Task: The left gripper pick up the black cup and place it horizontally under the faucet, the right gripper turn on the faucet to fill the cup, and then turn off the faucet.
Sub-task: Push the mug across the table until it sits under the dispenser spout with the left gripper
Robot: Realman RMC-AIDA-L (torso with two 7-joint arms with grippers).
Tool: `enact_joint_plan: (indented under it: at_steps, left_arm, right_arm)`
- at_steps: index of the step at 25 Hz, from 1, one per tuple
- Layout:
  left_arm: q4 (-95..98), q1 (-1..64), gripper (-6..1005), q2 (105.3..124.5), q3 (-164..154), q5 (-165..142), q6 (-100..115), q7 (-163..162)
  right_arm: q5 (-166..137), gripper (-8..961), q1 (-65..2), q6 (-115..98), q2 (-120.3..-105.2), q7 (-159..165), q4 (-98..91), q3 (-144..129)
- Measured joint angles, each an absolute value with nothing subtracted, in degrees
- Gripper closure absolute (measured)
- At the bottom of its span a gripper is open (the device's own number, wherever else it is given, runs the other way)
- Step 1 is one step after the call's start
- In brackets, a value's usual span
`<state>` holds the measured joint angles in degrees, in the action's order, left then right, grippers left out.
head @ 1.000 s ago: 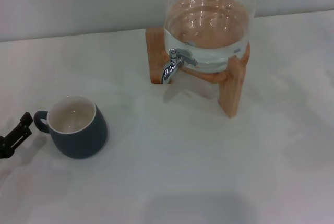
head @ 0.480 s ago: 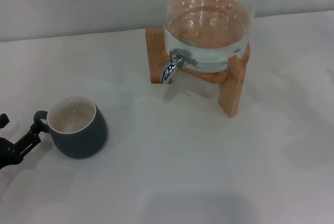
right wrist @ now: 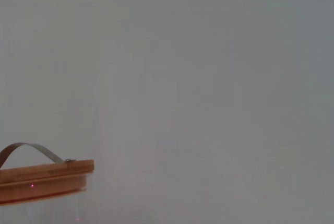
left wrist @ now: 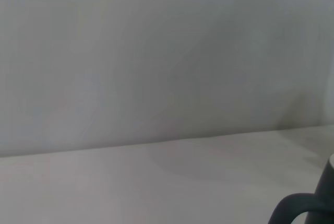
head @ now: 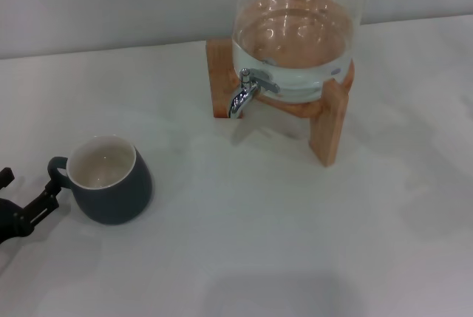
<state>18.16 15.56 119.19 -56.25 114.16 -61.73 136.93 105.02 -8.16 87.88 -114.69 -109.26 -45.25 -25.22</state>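
The black cup [head: 111, 180] stands upright on the white table at the front left, cream inside showing, its loop handle [head: 58, 171] pointing left. My left gripper [head: 26, 193] is at the left edge of the head view, just left of the handle, open and empty. One black finger [head: 44, 199] lies right below the handle; the other [head: 4, 177] just shows at the edge. The left wrist view shows the cup's handle [left wrist: 295, 209] close by. The chrome faucet [head: 244, 91] with its lever sticks out of the glass water jar [head: 295, 36] at the back centre. My right gripper is out of view.
The jar sits on a wooden stand [head: 329, 121] whose front leg reaches toward me. A grey wall runs behind the table. The right wrist view shows only the jar's wooden lid [right wrist: 44, 178] with a metal handle against the wall.
My left gripper has shifted down, ending under the cup's handle, and its second finger has come into view. The cup and jar have not moved.
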Motion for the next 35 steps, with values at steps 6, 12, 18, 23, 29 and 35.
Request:
enact_joint_plan:
  at_steps: [6,12,18,23,29,35]
  left_arm:
    - [18.19,16.78,138,119.1,-56.25,114.08,-61.53,136.93]
    - [18.19,17.94,139,119.09,-56.25,114.07,-60.51,136.93]
    - [18.15,18.83,139,119.11,-56.25,114.07,-59.13,136.93]
    - [17.83,19.55,140,119.25,-56.48,113.85,-58.35,136.93]
    - [18.13,19.68,141,119.26,-58.18,113.49,-58.31,136.93]
    - [18.17,19.69,263,119.2,-58.45,113.46,-58.57,137.05]
  right_arm:
    - [105.03,183,-8.11,87.89,-114.69,-109.25,-45.26,-25.14]
    - [105.03,183,-8.08,87.89,-114.7,-109.5,-45.06,-25.13]
    - [105.03,183,-8.08,87.89,-114.69,-109.52,-45.0,-24.89]
    - [105.03,183,-8.08,87.89,-114.7,-109.55,-45.0,-24.4]
    - [105.03,184,-8.11,87.64,-114.7,-109.66,-45.0,-24.35]
    - [105.03,184,-8.17,87.46,-114.69,-109.68,-45.0,-24.32]
